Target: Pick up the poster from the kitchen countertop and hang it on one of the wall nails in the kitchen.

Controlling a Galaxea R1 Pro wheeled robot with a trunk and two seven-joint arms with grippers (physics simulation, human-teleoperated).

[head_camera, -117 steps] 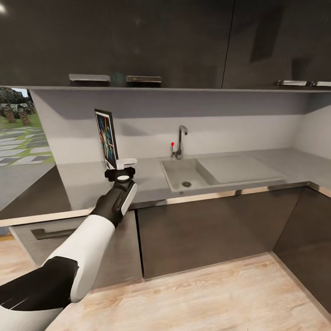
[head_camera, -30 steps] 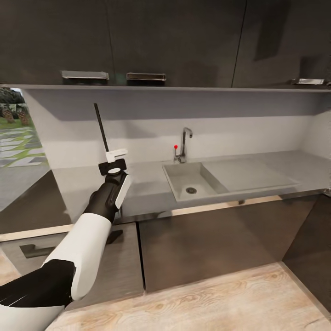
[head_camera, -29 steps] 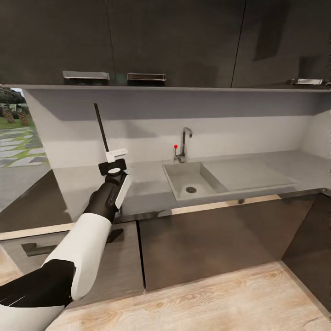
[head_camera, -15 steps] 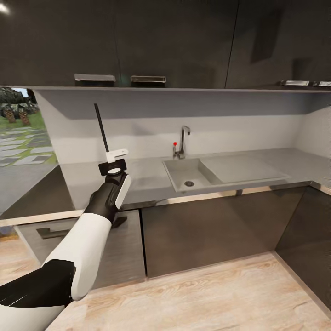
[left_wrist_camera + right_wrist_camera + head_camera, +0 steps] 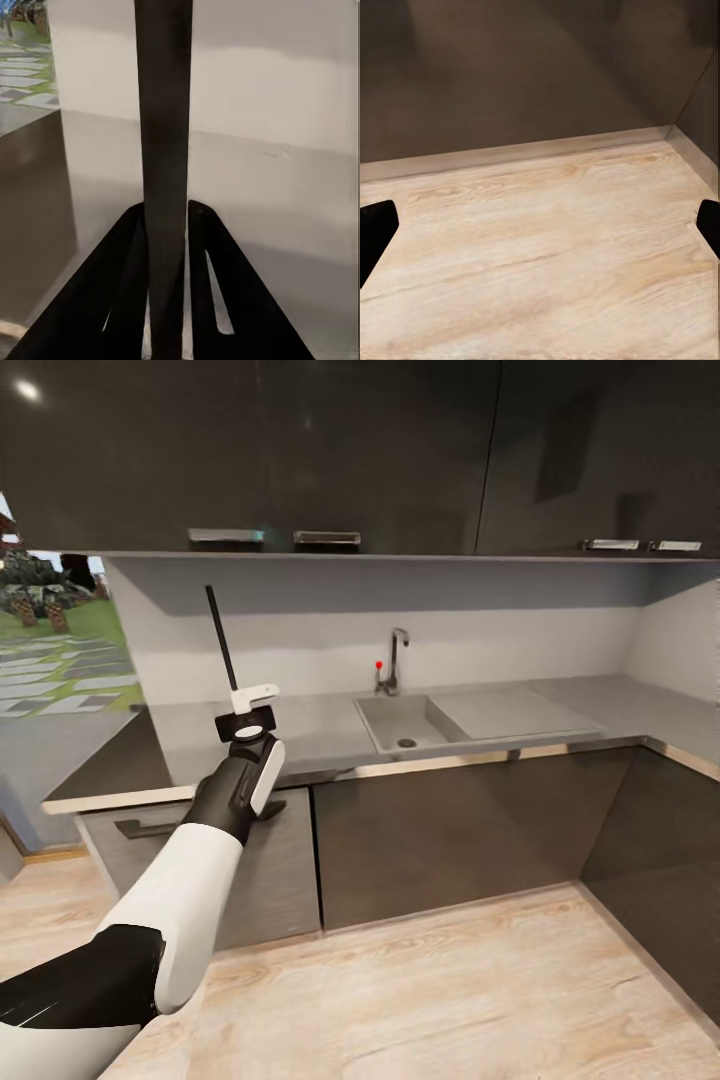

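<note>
A home kitchen, rendered in a simulator, is showing here. A long grey bench (image 5: 320, 725) is running along a pale wall and turning a corner at the right. An inset grey sink (image 5: 405, 722) is sitting in the bench, with a chrome tap (image 5: 397, 655) rising just behind it. Dark base cabinets (image 5: 450, 830) are standing beneath, and dark glossy wall cupboards (image 5: 300, 450) with metal handles are hanging above. Pale wood-plank flooring (image 5: 450, 990) is covering the ground. At the far left, an opening is looking out on a garden with grass and paving stones (image 5: 60, 660).
</note>
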